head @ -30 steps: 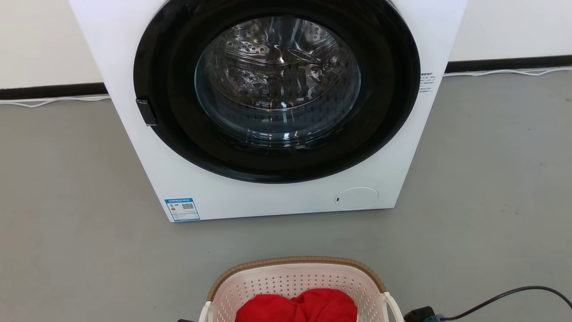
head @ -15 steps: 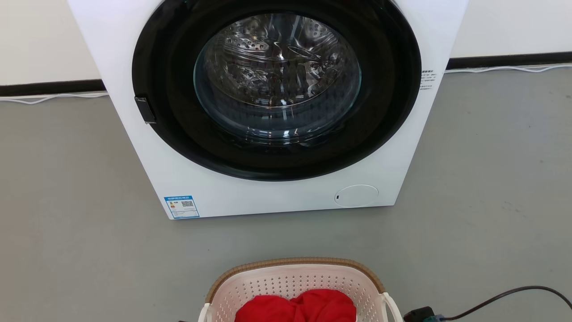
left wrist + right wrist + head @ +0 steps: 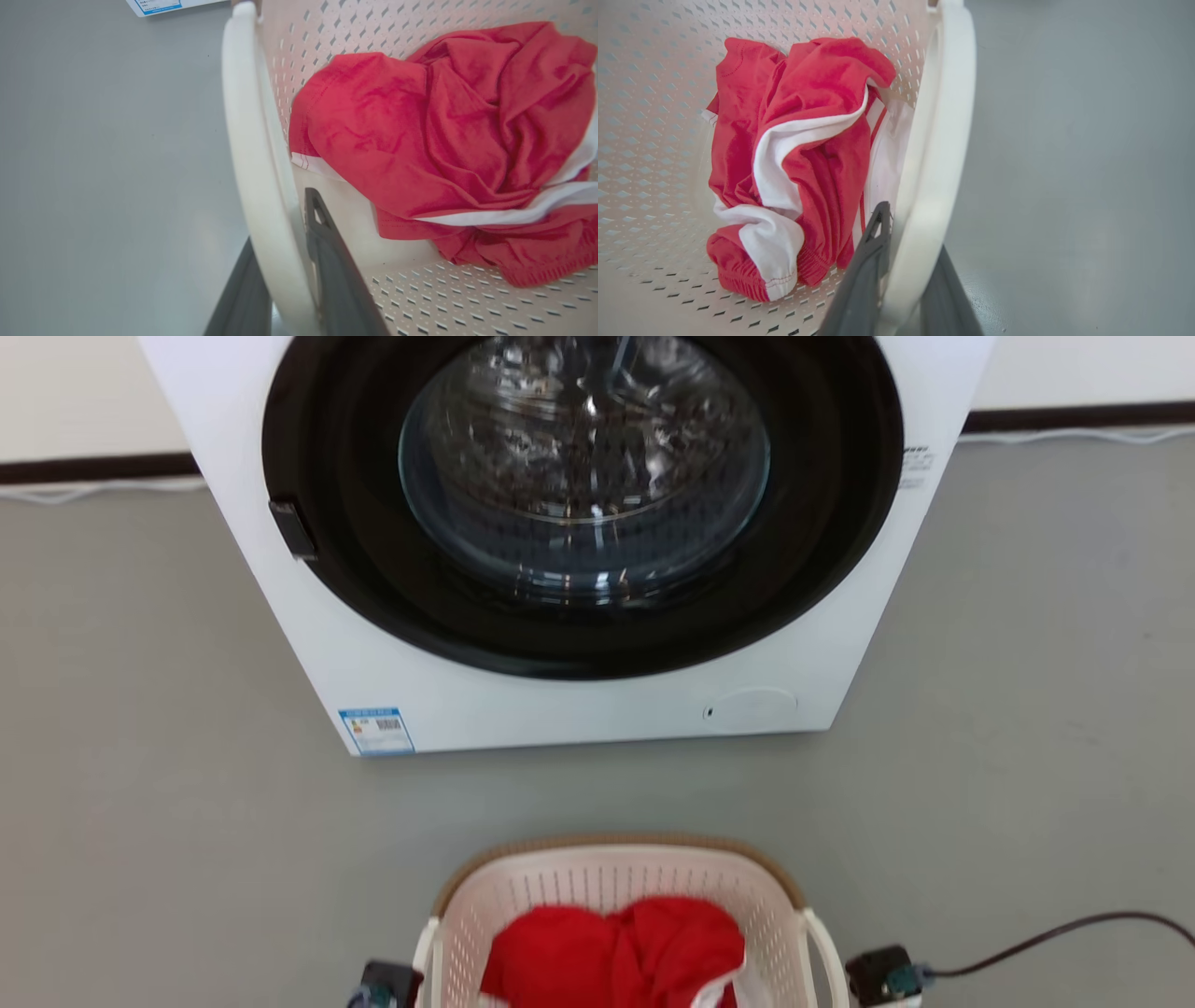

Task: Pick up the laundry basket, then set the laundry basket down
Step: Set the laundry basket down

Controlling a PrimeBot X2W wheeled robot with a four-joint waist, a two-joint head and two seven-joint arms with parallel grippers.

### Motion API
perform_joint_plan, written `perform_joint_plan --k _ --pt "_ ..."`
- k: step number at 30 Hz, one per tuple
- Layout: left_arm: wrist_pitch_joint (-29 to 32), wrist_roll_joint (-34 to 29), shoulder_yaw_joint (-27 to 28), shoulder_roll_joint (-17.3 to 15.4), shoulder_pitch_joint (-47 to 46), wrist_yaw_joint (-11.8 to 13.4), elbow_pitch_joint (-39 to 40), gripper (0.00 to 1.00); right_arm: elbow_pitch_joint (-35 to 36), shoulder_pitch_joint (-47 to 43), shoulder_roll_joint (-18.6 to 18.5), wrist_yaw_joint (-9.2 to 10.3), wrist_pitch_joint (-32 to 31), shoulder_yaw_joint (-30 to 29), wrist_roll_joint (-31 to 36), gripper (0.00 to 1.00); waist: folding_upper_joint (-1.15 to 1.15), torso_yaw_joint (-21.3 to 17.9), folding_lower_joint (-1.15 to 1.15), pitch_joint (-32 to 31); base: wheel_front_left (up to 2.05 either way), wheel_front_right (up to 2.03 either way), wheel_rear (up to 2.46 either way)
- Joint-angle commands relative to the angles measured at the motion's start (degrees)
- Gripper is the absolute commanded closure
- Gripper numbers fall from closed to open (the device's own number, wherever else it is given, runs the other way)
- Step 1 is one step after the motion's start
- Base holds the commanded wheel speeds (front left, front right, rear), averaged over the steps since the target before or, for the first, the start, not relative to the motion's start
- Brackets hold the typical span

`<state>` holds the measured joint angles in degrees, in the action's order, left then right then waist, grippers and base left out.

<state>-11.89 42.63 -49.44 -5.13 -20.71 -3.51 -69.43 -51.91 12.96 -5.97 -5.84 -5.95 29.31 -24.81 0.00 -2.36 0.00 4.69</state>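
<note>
The laundry basket (image 3: 611,882), cream-white and perforated with a brown woven-look rim, sits at the bottom middle of the head view, in front of the washing machine. Crumpled red clothes with white trim (image 3: 616,952) lie inside it. In the left wrist view my left gripper (image 3: 280,219) is shut on the basket's white loop handle (image 3: 247,140), one finger inside the loop and one outside. My right gripper (image 3: 913,228) is shut the same way on the other white handle (image 3: 943,116). The basket's underside is hidden, so I cannot tell whether it touches the floor.
A white front-loading washing machine (image 3: 579,709) with its round dark door (image 3: 583,495) closed stands just beyond the basket. Grey floor (image 3: 140,803) lies on both sides. A dark cable (image 3: 1074,929) runs from my right wrist at the lower right. A wall with a black skirting (image 3: 93,467) stands behind.
The whole head picture has shifted: the washing machine sits higher and slightly larger, and more of the basket shows, so the camera moved. Dark wrist parts now show beside both handles.
</note>
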Motion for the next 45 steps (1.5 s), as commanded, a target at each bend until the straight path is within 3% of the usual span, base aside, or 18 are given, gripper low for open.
perform_joint_plan --k 1,14,24,45 --pt "-1.78 -0.08 0.71 2.25 -4.08 -0.79 2.02 1.0 2.22 2.17 3.09 -1.65 1.15 2.16 0.24 1.0 0.0 0.28 0.0 1.5 0.0 0.0 0.0" --pt "-3.04 0.59 4.77 -1.14 -14.37 -1.26 3.07 1.0 3.9 12.41 3.09 -1.65 6.05 -1.47 7.07 1.0 0.0 0.3 0.0 15.61 0.0 0.0 0.0" --pt "-3.09 -3.12 10.47 -5.16 -19.16 -1.21 11.3 1.0 4.92 18.98 3.09 -1.65 7.7 -6.38 12.1 1.0 0.0 0.6 0.0 28.05 0.0 0.0 0.0" --pt "-3.1 -11.2 17.7 -5.65 -29.22 -3.36 15.2 1.0 6.42 29.75 3.09 -1.65 9.61 -14.67 16.5 1.0 0.0 2.22 0.0 45.51 0.0 0.0 0.0"
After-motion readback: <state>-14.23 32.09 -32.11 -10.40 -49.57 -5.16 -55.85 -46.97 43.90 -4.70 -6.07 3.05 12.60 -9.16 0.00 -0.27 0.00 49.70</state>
